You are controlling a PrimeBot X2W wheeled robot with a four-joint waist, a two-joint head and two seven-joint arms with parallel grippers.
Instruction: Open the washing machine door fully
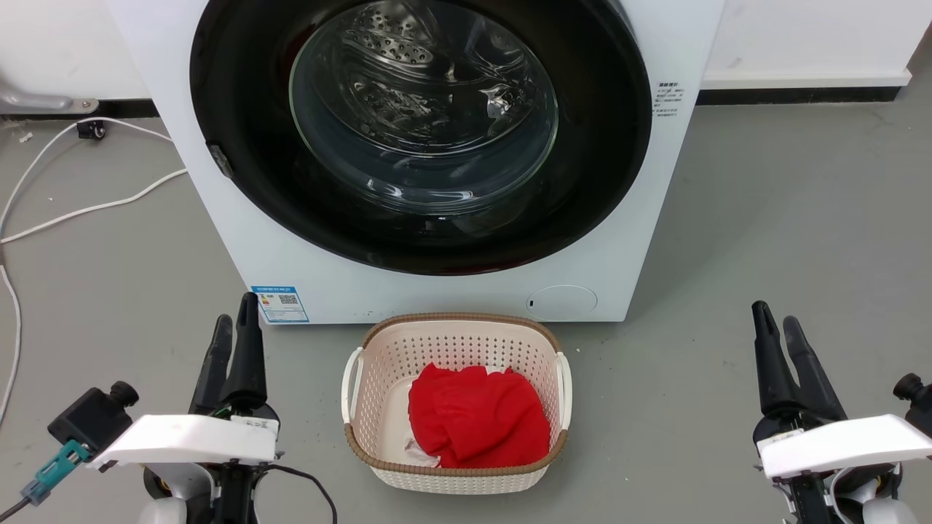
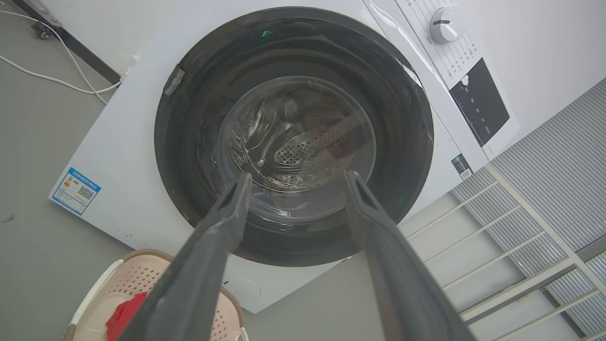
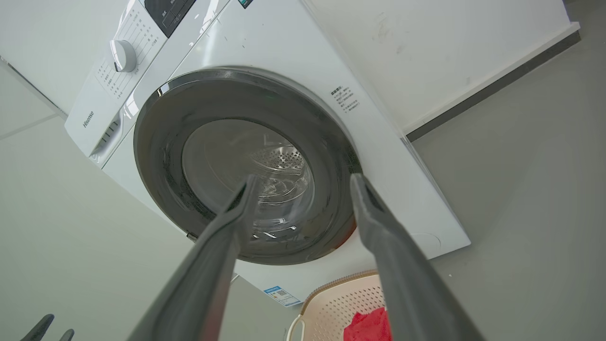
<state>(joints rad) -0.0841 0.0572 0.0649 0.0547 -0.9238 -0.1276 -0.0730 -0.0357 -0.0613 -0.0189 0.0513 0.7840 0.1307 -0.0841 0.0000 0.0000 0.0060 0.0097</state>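
Observation:
The washing machine (image 1: 291, 269) is a white front-loader standing on the grey floor straight ahead of me. Its washing machine door (image 1: 422, 124) is a glossy black disc with a clear glass bowl, lying flush against the front. A small grey tab (image 1: 220, 160) sits on the door's left rim. My left gripper (image 1: 237, 313) is low at the left, open and holding nothing, well short of the machine. My right gripper (image 1: 774, 314) is low at the right, also open and holding nothing. Both wrist views look up at the door (image 2: 293, 137) (image 3: 246, 166) between spread fingers.
A beige laundry basket (image 1: 364, 378) holding a red cloth (image 1: 477, 422) stands on the floor between my grippers, just in front of the machine. White cables (image 1: 87, 207) trail across the floor at the left. A pale railing (image 2: 521, 237) stands beside the machine.

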